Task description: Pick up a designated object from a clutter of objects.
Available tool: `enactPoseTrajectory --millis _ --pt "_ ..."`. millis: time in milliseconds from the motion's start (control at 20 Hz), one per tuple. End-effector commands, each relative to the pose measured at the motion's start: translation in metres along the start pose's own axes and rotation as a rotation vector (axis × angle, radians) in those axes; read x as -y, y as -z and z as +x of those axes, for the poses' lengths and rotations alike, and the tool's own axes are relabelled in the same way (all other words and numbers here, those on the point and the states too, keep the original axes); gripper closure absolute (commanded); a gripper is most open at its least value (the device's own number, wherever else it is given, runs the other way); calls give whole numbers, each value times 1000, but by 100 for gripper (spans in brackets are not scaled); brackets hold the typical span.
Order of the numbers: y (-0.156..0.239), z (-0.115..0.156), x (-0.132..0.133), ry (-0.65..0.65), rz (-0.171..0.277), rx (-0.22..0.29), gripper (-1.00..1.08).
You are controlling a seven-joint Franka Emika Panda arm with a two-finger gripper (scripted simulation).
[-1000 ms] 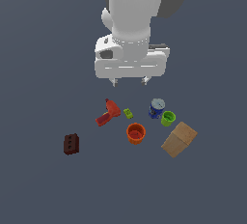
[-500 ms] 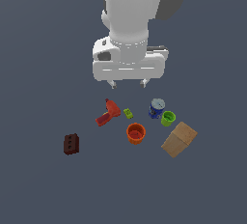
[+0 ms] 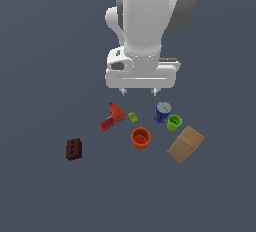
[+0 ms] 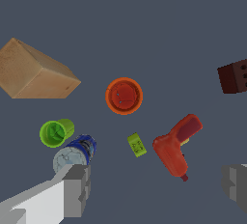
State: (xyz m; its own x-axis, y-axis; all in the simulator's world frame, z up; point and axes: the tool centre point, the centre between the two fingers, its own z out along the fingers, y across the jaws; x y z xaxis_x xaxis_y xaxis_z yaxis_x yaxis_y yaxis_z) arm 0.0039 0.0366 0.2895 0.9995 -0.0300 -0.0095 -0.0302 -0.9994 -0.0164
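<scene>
On the worktop [image 3: 45, 66], at the clutter's two o'clock edge in the exterior view, I see the blue can [image 3: 162, 111] standing upright, the green cup [image 3: 174, 122] touching or just beside it at its four o'clock. My gripper [image 3: 139, 91] hangs above with jaws apart, empty, so I judge I'm lining up. The can sits off-centre, near one finger [image 4: 77, 189] rather than between them. Orange cup [image 3: 141, 138], red drill [image 3: 112, 117] and tan box [image 3: 185, 144] lie around.
</scene>
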Motion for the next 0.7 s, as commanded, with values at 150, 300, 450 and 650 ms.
enactPoseTrajectory --millis 150,300,450,650 --pt "-26 -6 21 -66 -8 -1 -92" --pt "-43 -10 34 -111 -12 -2 -92" --pt "-60 -17 48 -155 -16 -4 -92" --pt "-82 -26 66 -213 -19 -7 -92"
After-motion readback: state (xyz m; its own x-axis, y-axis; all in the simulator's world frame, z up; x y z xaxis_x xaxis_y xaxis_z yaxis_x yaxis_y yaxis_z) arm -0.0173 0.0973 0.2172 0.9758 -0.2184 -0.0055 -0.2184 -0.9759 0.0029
